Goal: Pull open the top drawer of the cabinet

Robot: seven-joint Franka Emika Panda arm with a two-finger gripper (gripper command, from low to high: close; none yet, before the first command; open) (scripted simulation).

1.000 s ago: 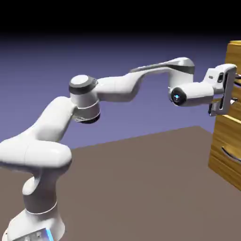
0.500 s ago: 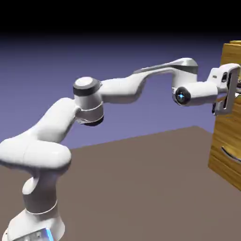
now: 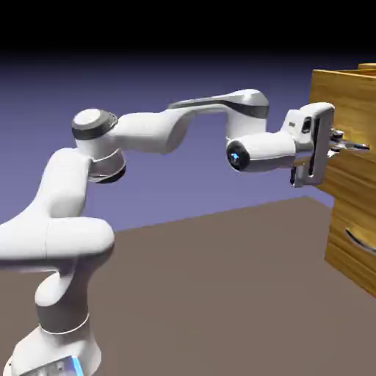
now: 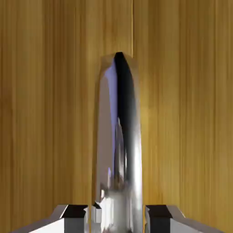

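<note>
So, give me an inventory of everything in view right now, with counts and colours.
Cabinet: one, golden-brown wood grain, at the exterior view's right edge, partly cut off
Top drawer: one, golden-brown, standing out from the cabinet
Top drawer's handle: one, shiny silver, on that drawer's front, between the jaws
Lower drawer: one in view, golden-brown, below the top drawer
Lower handle: one, silver, curved, on the lower drawer
Table: one, brown, under the arm and cabinet
Backdrop: one, blue-violet, darkening to black at the top
Robot arm: one, white with dark bands, rising from the exterior view's lower left
Gripper: one, white with grey tips, jaws closed on the top drawer's handle
</note>
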